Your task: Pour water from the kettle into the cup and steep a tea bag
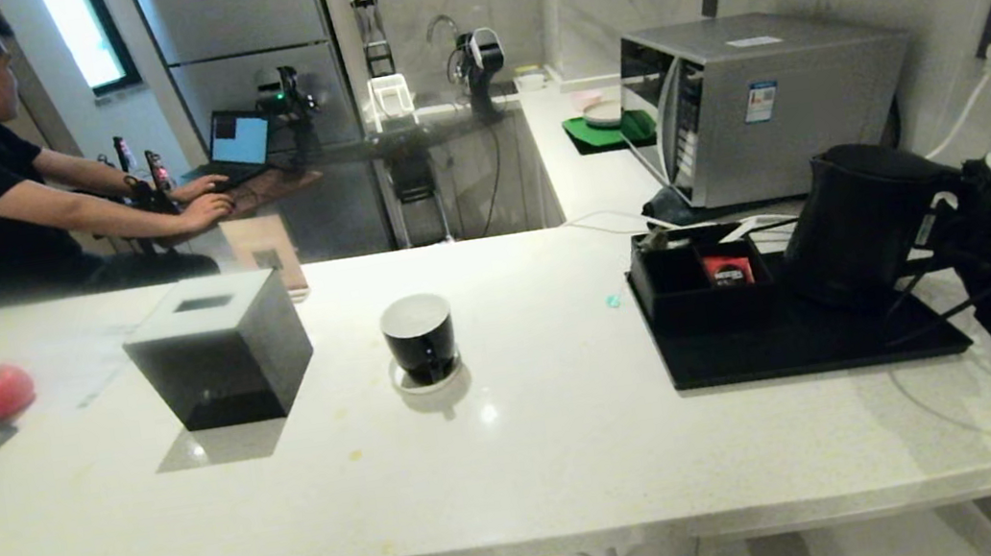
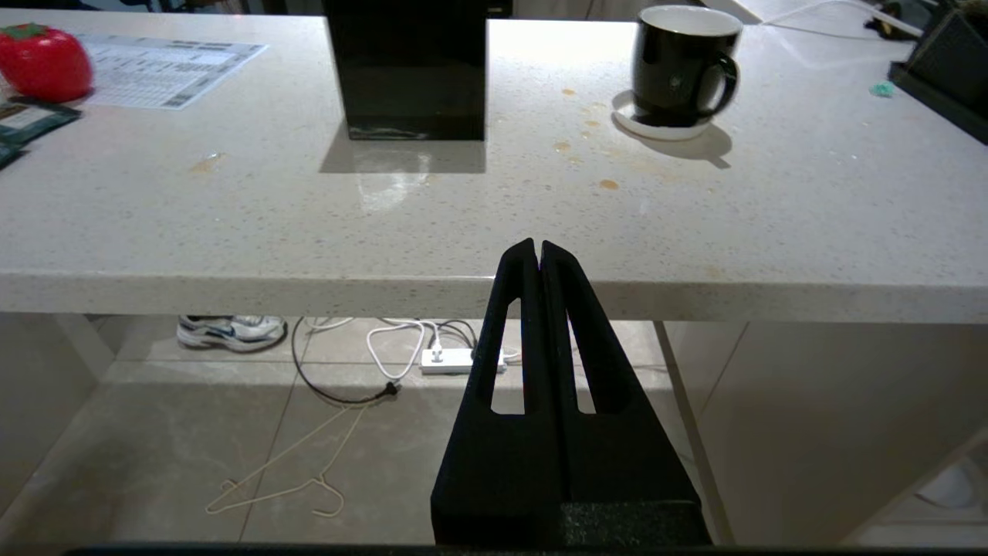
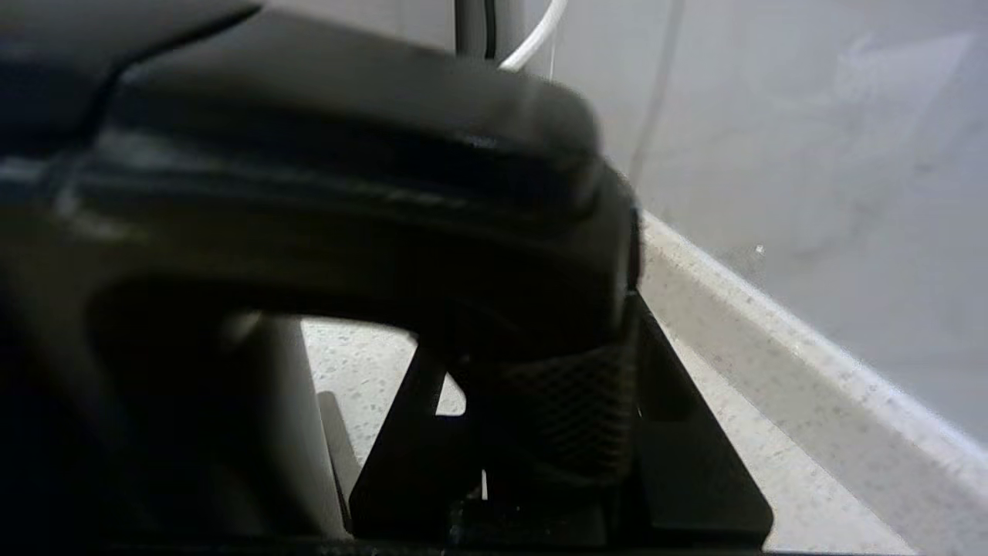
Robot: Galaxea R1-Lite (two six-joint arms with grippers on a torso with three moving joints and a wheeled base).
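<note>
White worktop (image 1: 558, 444): kettle (image 1: 856, 222) stands on the black tray (image 1: 805, 341) at the right, handle facing the right hand (image 1: 944, 229), which grips that handle; cup (image 1: 419, 337) lies well apart leftward. Left hand (image 2: 538, 251) closed, parked below the edge.

White counter (image 1: 574, 422) with tissue box (image 1: 221, 360), saucer (image 1: 428, 377), black tray (image 1: 805, 341).

No legible text in kitchen scene

Microwave (image 1: 771, 99) sticker, red packet (image 1: 728, 270) logo & printed sheet (image 2: 166, 69) on worktop (image 2: 494, 224) all carry print, too small/blurred to read.
</note>
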